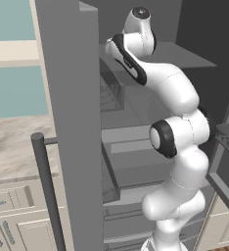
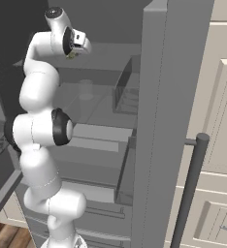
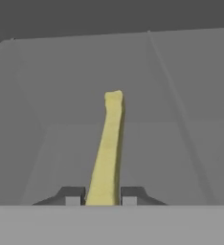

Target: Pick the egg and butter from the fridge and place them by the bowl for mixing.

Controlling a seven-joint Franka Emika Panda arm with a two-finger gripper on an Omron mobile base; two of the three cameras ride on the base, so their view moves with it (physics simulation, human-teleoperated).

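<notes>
reaching deep into the fridge [image 1: 72,122] at upper-shelf height. end effector [image 3: 102,196] clamped on the near end of the butter [image 3: 109,143], one finger on each side. long axis running straight ahead from the hand, toward the back wall. next call, likely: pull straight back out.
</notes>
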